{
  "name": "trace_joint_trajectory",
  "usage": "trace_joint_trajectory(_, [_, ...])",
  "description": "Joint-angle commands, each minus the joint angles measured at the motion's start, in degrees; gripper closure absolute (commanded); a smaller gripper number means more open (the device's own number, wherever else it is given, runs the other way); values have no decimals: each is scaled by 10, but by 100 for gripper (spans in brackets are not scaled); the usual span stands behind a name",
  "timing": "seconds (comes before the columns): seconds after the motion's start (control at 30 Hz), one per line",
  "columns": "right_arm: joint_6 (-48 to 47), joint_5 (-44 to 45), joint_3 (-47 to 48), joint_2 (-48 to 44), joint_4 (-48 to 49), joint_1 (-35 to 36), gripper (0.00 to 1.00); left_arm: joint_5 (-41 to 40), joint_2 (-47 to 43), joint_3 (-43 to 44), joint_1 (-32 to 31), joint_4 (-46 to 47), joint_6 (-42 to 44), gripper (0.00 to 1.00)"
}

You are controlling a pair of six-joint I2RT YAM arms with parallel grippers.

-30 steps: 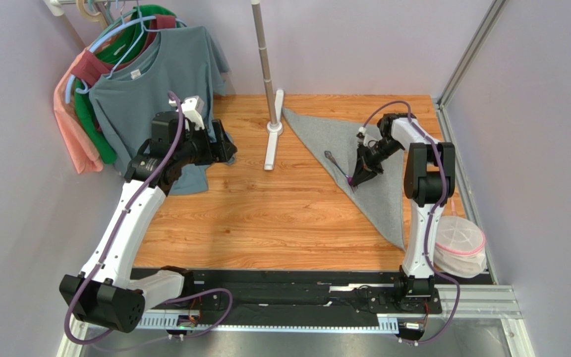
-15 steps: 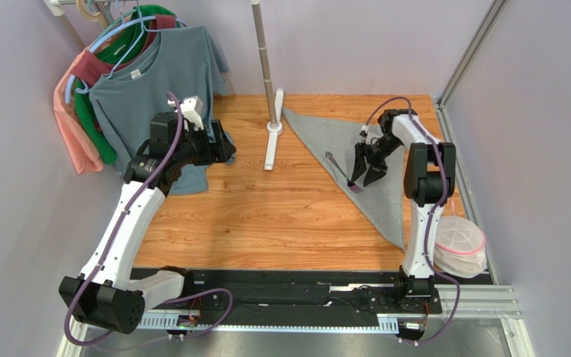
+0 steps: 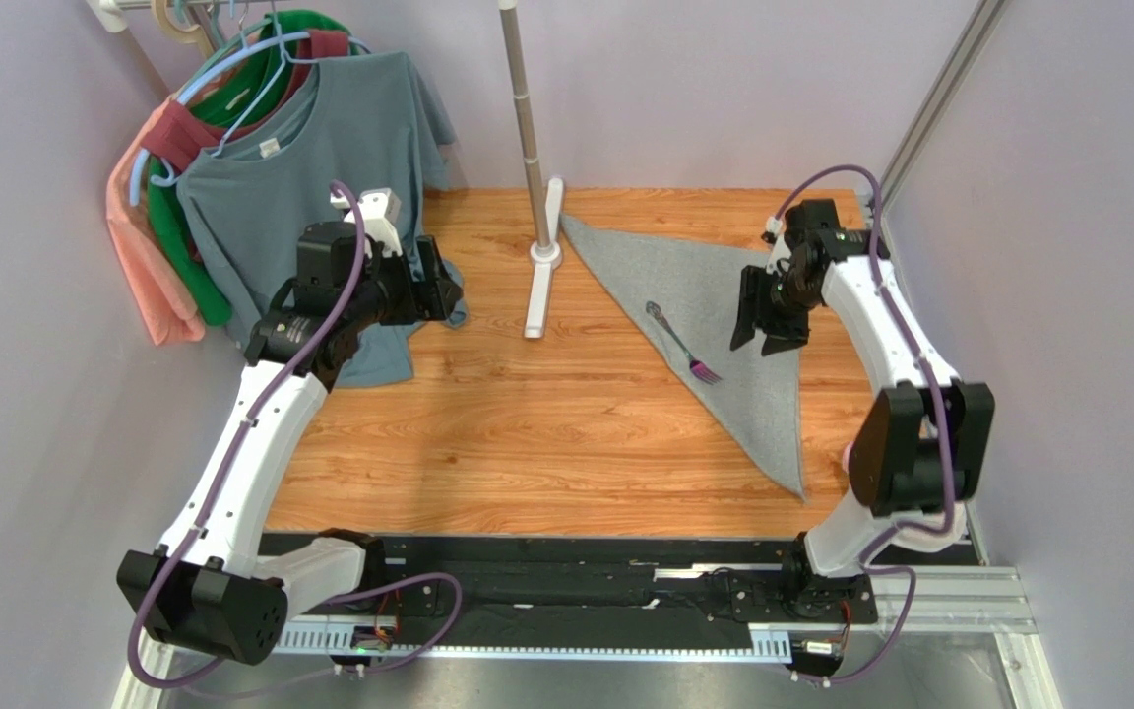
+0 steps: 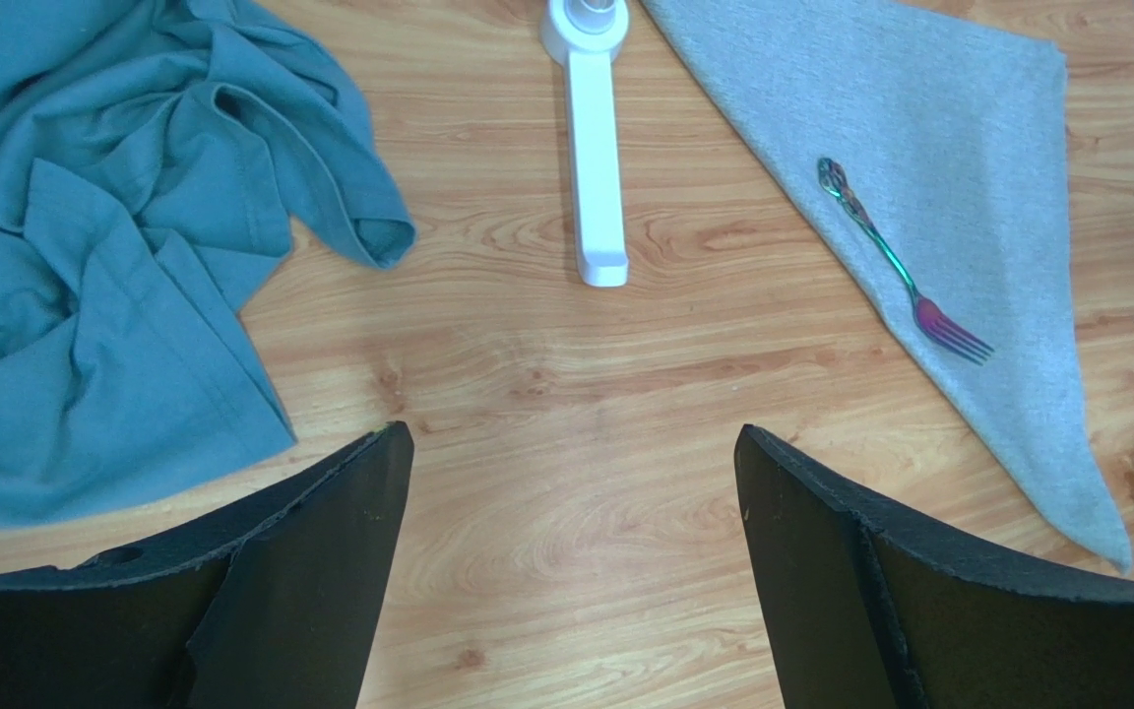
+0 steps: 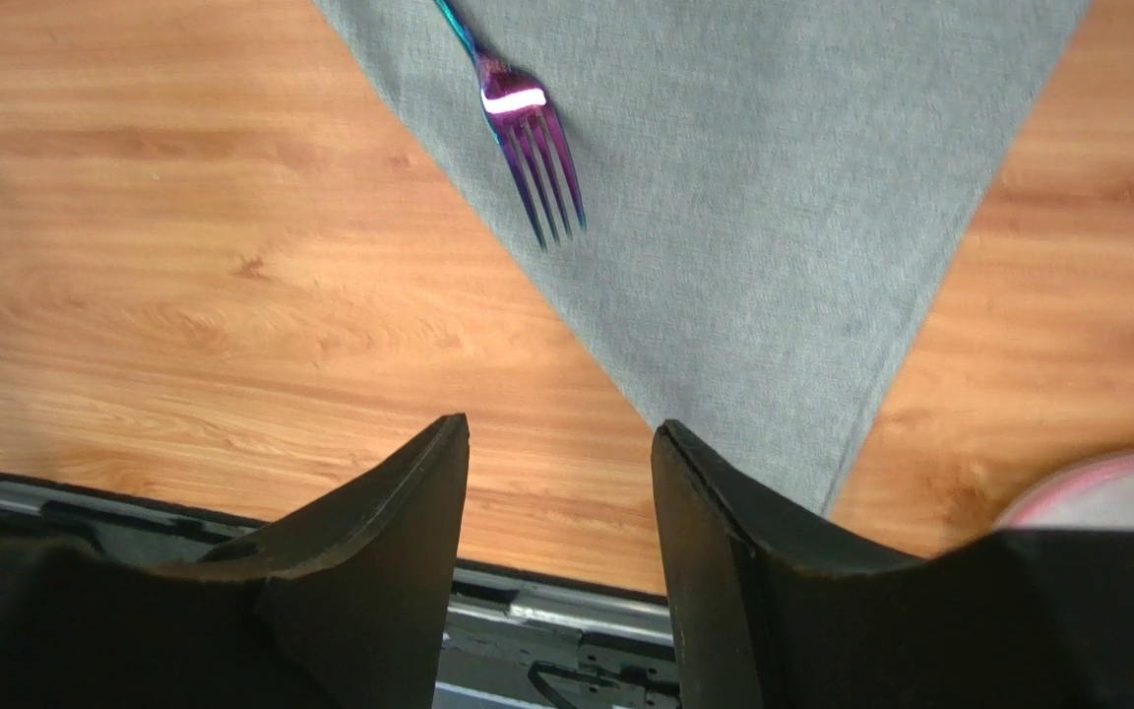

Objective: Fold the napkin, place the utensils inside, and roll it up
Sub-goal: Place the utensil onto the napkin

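The grey napkin (image 3: 706, 296) lies folded into a triangle on the right half of the wooden table, also seen as napkin (image 4: 958, 192) and napkin (image 5: 765, 177). A slim iridescent fork (image 3: 681, 344) rests near its left folded edge, tines toward the near side; fork (image 4: 901, 281), fork (image 5: 521, 133). My right gripper (image 3: 765, 322) hangs open above the napkin, right of the fork, holding nothing. My left gripper (image 3: 440, 288) is open over the hem of the blue-grey T-shirt, far left of the napkin.
A blue-grey T-shirt (image 3: 314, 163) hangs with other clothes at the back left, its hem spread on the table (image 4: 100, 251). A white stand with a metal pole (image 3: 544, 251) sits mid-back. A pink-rimmed bowl (image 5: 1106, 495) lies off the napkin's near corner.
My right gripper opened, let go of the fork on the napkin, then rose and moved right. The left arm stayed still.
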Motion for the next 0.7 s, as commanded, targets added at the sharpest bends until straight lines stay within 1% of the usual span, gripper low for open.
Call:
trace_joint_trajectory(0.0, [71,124,-96,-125,82,27,47,-15,-22,-19,4,28,36,11])
trace_joint_trajectory(0.07, [126,124,-140,-171,101,27,48,-14,-23,-28,4,27,35,11])
trace_joint_trajectory(0.1, [144,109,-187,-216,116,27,47,-11,-23,-28,4,24,34,11])
trace_joint_trajectory(0.17, [188,98,-240,-255,125,27,48,-4,-24,-33,4,27,29,11])
trace_joint_trajectory(0.2, [208,108,-285,-294,121,27,48,6,-25,-34,4,31,25,11])
trace_joint_trajectory(0.27, [236,116,-325,-330,111,27,48,15,-23,-38,4,32,18,11])
trace_joint_trajectory(0.3, [259,134,-356,-356,100,27,48,23,-22,-39,4,33,14,11])
trace_joint_trajectory(0.4, [297,232,-374,-393,54,26,48,36,-20,-38,4,31,7,11])
trace_joint_trajectory(0.43, [309,245,-375,-415,42,26,47,36,-20,-39,4,32,6,11])
trace_joint_trajectory(0.47, [318,252,-376,-425,28,26,45,38,-20,-40,4,32,4,11])
trace_joint_trajectory(0.5, [346,261,-377,-437,23,25,44,43,-20,-40,4,31,3,11])
trace_joint_trajectory(0.53, [362,264,-389,-456,18,26,40,47,-17,-40,4,31,0,11])
trace_joint_trajectory(0.57, [373,263,-397,-465,13,26,39,51,-18,-40,4,32,-2,12])
trace_joint_trajectory(0.67, [415,253,-435,-488,7,20,39,60,-17,-39,4,32,-2,12])
